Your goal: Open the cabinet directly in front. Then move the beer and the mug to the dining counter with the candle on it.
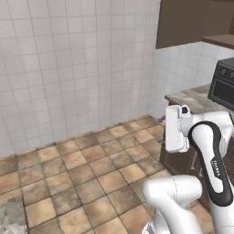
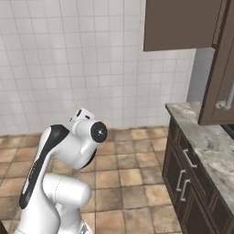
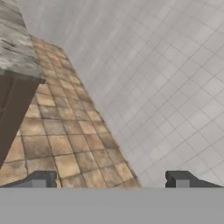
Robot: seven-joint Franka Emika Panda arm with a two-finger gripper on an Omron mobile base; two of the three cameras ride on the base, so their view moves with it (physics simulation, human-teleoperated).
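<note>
- The claw [image 3: 111, 180] is spread wide with nothing between its two dark tips, aimed at the white tiled wall [image 3: 166, 87] and brown tiled floor [image 3: 65, 140].
- The dark brown wooden wall cabinet [image 2: 183, 23] hangs up right, over the grey-brown marbled stone counter [image 2: 205, 132].
- Two cabinet doors stand swung out.

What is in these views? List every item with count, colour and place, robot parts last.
cabinet: one, dark brown, high on the wall at upper right; a door with a silver bar handle stands at the right edge of the right base view.
stone counters: two, grey-brown marbled, one on the right side, over the base cabinets, one at the lower left corner of the left base view.
base cabinets: dark brown, short silver handles, under the stone counter.
toaster oven: one, dark, on the stone counter.
wall tiles: white, behind.
floor tiles: brown, below.
arm: one, white with dark joints.
gripper: one, dark tips wide apart, holding nothing.
</note>
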